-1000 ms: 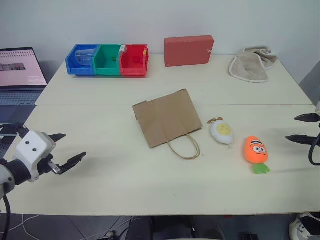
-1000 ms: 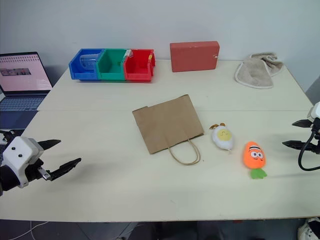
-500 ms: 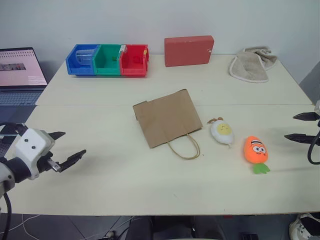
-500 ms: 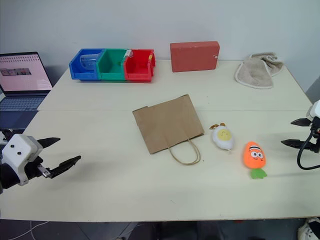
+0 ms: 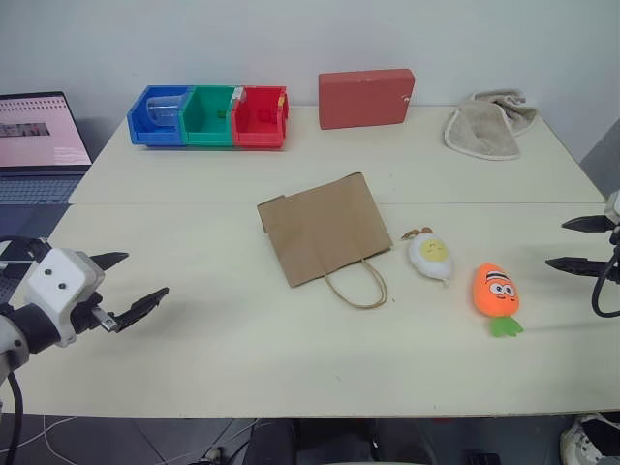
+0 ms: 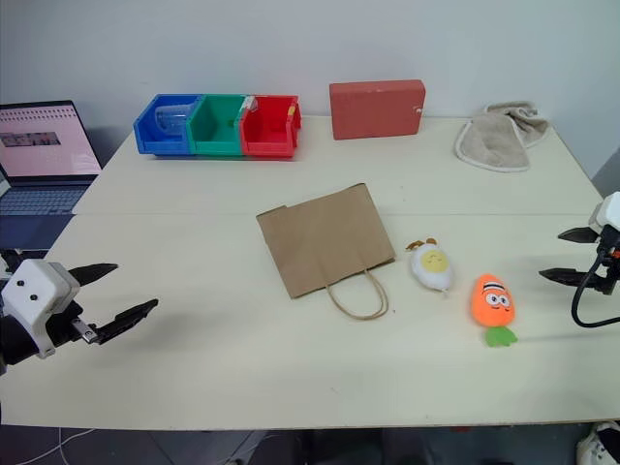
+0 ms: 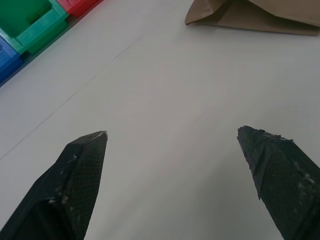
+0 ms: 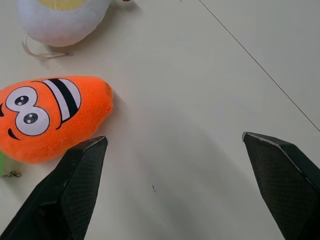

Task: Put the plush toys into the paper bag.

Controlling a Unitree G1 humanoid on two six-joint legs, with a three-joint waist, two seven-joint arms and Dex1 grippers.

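The brown paper bag (image 5: 320,229) lies flat near the middle of the cream bench (image 5: 242,358), its twine handle looped toward the near edge. Just to its right lies the white egg plush (image 5: 430,255), and beside that, nearer the right edge, the orange carrot plush (image 5: 495,292) with its green leaves pointing to the near edge. The right end effector (image 5: 578,243) hovers right of the carrot, fingers spread, empty. The left end effector (image 5: 124,285) hangs over the bench's left edge, fingers spread too, well apart from the bag.
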